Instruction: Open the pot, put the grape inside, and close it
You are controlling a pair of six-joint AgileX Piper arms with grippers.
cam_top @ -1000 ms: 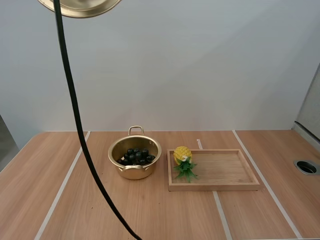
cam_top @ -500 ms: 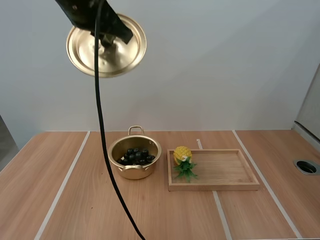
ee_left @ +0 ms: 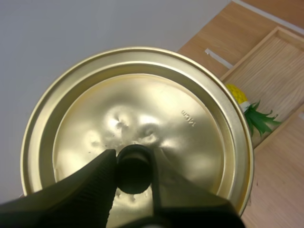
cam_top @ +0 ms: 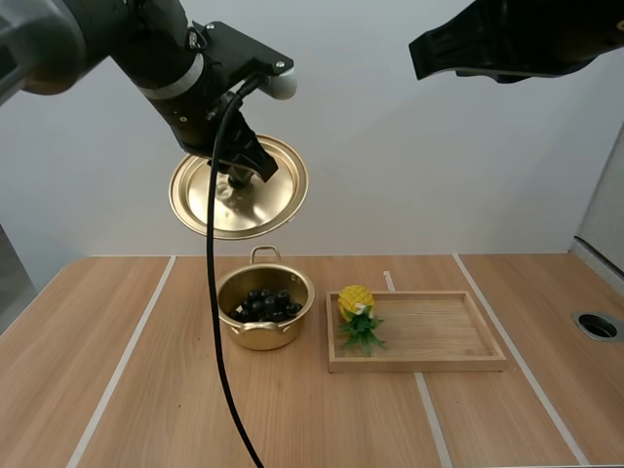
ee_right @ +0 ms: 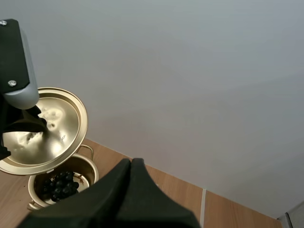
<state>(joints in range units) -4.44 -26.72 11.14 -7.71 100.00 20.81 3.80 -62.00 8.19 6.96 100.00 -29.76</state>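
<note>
Left gripper point(ee_left: 134, 165) pinches the knob point(ee_left: 134, 172) of the lid point(cam_top: 268, 207) above the pot point(cam_top: 261, 337) holding grapes point(cam_top: 265, 304); right gripper point(ee_right: 130, 163) closed, empty.

grapes point(cam_top: 265, 304) in pot point(cam_top: 261, 337), lid point(cam_top: 265, 201) above, tray point(cam_top: 419, 364) right

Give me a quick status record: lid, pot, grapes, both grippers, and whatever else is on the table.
lid: off the pot, held tilted in the air above it
pot: open, standing on the table
grapes: inside the pot
left gripper: shut on the lid's knob
right gripper: shut on nothing, raised high over the table
wooden tray: beside the pot, on its right
toy pineapple: in the tray, at the end nearest the pot
step left: set the lid on the pot
</note>
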